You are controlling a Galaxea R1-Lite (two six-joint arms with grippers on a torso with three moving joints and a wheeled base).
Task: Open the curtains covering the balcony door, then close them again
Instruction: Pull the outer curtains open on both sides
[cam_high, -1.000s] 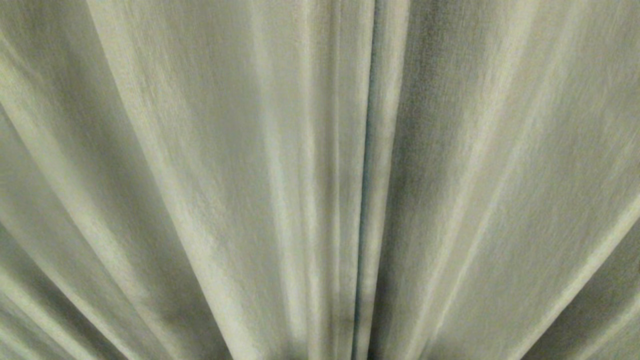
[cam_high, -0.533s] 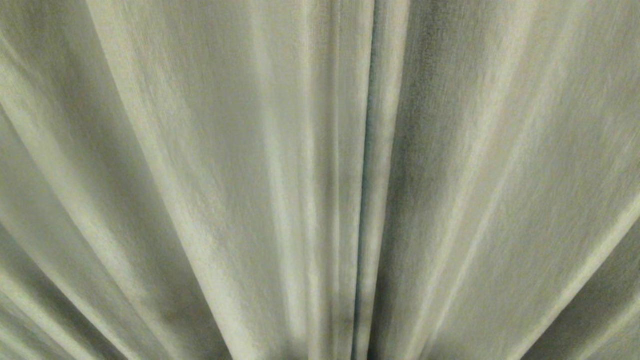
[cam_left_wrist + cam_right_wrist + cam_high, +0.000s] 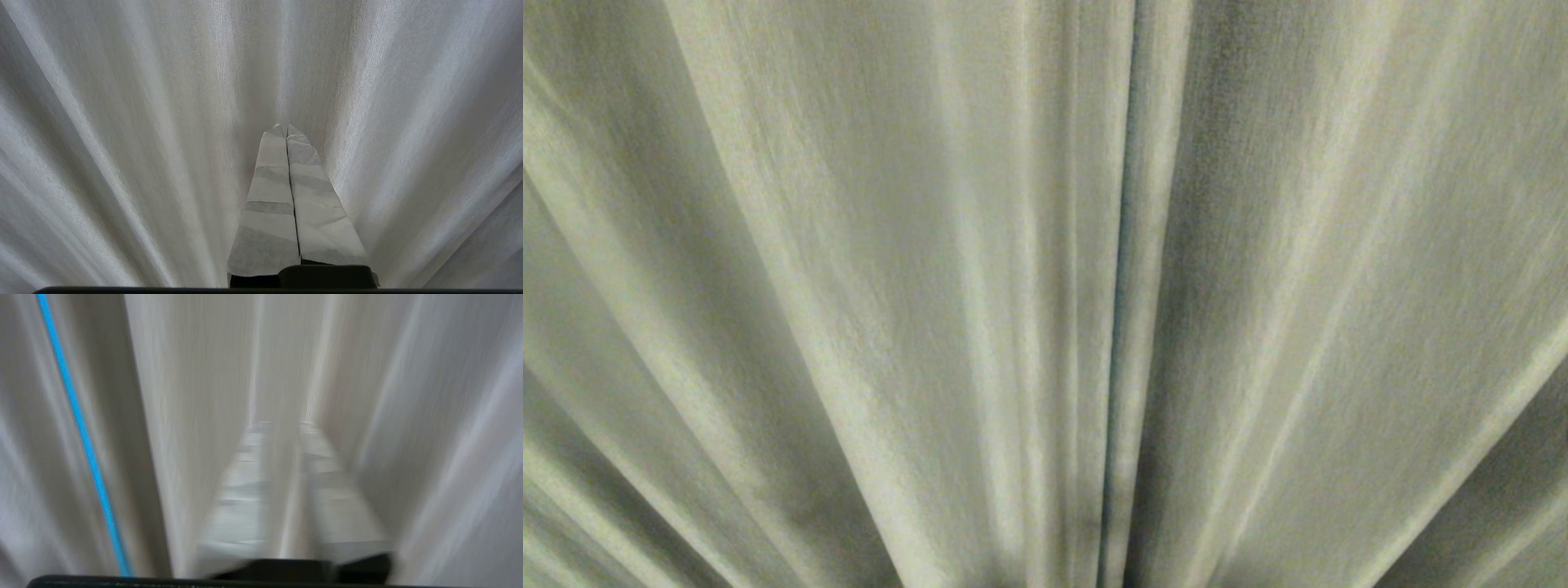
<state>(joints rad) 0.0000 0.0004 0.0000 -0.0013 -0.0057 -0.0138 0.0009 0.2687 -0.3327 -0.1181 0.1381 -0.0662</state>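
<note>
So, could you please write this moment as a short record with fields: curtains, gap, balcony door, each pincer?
curtains: closed beige-grey drapes fill the head view, hanging in pleats
gap: thin dark seam where the two panels meet
balcony door: hidden behind the fabric
left pincer: shut, tape-wrapped tips pointing at the fabric, holding nothing
right pincer: blurred, fingers slightly apart, near a bright blue slit

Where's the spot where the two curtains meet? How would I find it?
Beige-grey curtains fill the whole head view, hanging in long folds. Just right of the middle, a thin dark line runs from top to bottom: that is where the two panels meet. The other folds are soft, wide shadows that slant outward; only this one is sharp, narrow and nearly straight.
</note>
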